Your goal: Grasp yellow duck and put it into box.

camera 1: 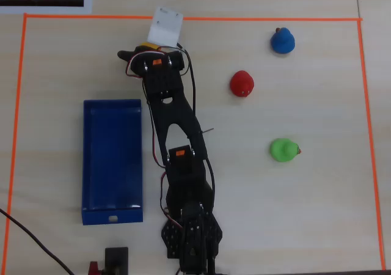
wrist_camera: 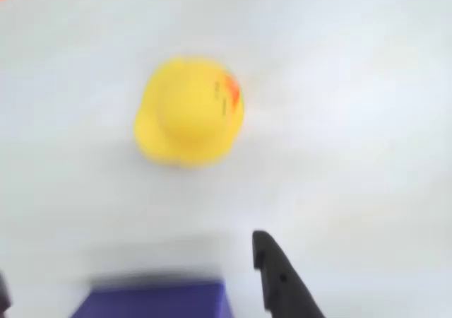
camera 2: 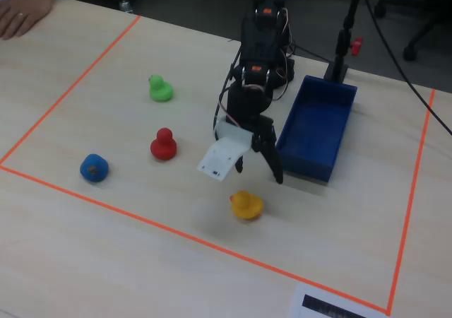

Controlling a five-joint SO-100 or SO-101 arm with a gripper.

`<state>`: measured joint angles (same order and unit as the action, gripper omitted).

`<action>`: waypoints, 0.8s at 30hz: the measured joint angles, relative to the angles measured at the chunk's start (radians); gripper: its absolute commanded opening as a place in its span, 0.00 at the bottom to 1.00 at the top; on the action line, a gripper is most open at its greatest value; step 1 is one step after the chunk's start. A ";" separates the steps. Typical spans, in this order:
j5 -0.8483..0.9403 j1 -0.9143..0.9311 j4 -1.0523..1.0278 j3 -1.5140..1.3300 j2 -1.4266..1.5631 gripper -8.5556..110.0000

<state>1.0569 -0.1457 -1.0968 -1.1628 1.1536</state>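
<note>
Yellow duck: sat on the pale surface in the fixed view, near the front orange tape line; in the wrist view it was blurred, its orange beak to the right.
Gripper: hung just above and behind the duck in the fixed view, not touching it; its dark finger and white block stood spread apart, holding nothing.
Box: deep blue tray, right of the arm in the fixed view, well apart from the duck; in the overhead view it lay left of the arm.
Other ducks: red duck, green duck and blue duck stood left of the arm in the fixed view, apart from one another.
Overhead view: the arm hid most of the yellow duck.
</note>
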 measured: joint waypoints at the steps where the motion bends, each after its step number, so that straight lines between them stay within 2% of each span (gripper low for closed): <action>1: 0.008 0.009 0.011 0.031 -0.032 0.46; 9: 0.025 0.046 0.087 0.109 -0.187 0.42; 18: -0.012 0.043 0.130 0.110 -0.192 0.07; 24: -0.066 0.029 0.146 0.110 -0.192 0.07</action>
<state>0.9910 -0.1166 -0.9511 -1.0523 0.9618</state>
